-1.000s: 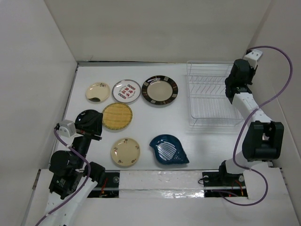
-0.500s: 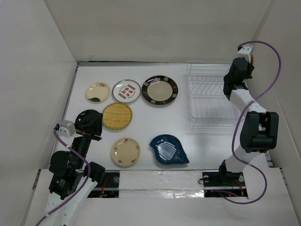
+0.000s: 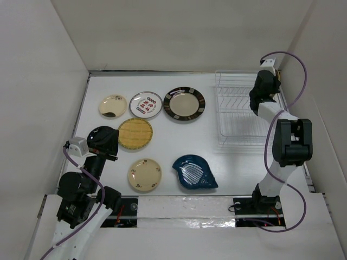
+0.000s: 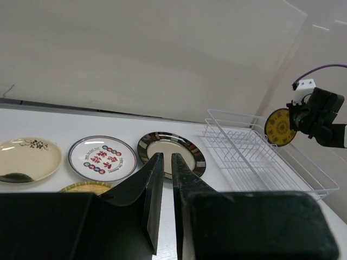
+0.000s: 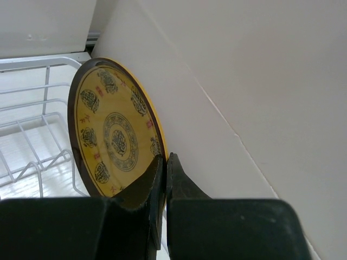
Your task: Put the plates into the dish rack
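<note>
Near left: left gripper (image 4: 167, 157), fingers pressed almost together. Flat beyond: near cream plate (image 3: 145, 174), blue leaf-shaped plate (image 3: 194, 172), woven yellow plate (image 3: 135, 133); farther, far cream plate (image 3: 113, 105), red-marked plate (image 3: 146, 104), black-rimmed plate (image 3: 184, 103). Far right, over the far right corner of the dish rack (image 3: 241, 116): right gripper (image 5: 165, 160) pinching the near rim of the dark brown-yellow plate (image 5: 114, 135), on edge, patterned face leftward.

Right arm (image 3: 286, 142) stretched far forward, right hand (image 5: 164, 162) pinched shut; left arm (image 3: 81, 187) folded low, left hand (image 4: 163, 162) nearly closed.
</note>
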You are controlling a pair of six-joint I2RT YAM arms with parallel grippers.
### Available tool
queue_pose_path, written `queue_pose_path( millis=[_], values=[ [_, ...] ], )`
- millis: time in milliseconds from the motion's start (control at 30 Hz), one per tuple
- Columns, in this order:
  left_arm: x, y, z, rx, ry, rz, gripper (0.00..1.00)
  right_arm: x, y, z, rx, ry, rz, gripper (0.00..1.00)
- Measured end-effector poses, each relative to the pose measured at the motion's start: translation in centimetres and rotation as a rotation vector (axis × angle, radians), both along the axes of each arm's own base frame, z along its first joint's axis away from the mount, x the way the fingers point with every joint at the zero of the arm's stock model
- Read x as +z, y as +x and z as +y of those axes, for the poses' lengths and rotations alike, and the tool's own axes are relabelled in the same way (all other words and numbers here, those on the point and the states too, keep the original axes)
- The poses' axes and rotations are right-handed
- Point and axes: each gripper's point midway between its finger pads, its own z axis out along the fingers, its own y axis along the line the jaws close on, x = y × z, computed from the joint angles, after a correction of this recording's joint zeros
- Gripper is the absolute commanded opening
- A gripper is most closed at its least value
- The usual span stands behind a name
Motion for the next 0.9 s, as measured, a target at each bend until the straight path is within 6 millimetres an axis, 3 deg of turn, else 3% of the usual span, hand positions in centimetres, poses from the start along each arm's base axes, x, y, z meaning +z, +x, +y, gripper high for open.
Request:
queue_pose_path(
  millis=[167, 333, 400, 533, 633, 667, 733, 767, 800, 900],
  values=[
    [0.0, 0.1, 0.0, 0.000, 0.001, 0.002, 0.10, -0.8, 0.2, 0.4, 0.010, -0.012, 0.015, 0.07],
    [-0.1, 0.1, 0.0, 0.003, 0.001, 0.003, 0.10, -3.6, 0.2, 1.4, 0.022, -0.023, 0.071, 0.26],
    [-0.1, 0.1, 0.0, 0.003, 0.000, 0.003, 0.10, -4.4, 0.2, 1.6, 0.026, -0.021, 0.089, 0.41],
    [-0.1, 0.1, 0.0, 0.003, 0.001, 0.005, 0.10, -3.7, 0.2, 1.8, 0.008, 0.001, 0.056, 0.58],
    [-0.3, 0.3, -0.1, 0.004, 0.005, 0.013, 0.10, -1.5, 0.6, 2.3, -0.004, 0.057, -0.003, 0.59],
    [-0.3, 0.4, -0.1, 0.004, 0.007, 0.017, 0.10, -0.2, 0.9, 2.7, 0.003, 0.087, -0.037, 0.55],
    [-0.5, 0.6, -0.2, 0.005, 0.011, 0.026, 0.10, 3.0, 1.1, 4.9, 0.058, 0.176, -0.119, 0.29],
    [-0.6, 0.7, -0.2, 0.006, 0.013, 0.032, 0.10, 4.4, 1.1, 7.1, 0.129, 0.255, -0.165, 0.04],
    [-0.7, 0.8, -0.2, 0.008, 0.015, 0.037, 0.10, 6.6, 0.6, 8.8, 0.181, 0.278, -0.209, 0.00],
    [-1.1, 1.2, -0.3, 0.015, 0.022, 0.055, 0.10, 12.1, -1.9, 19.0, 0.512, 0.485, -0.330, 0.00]
  ],
)
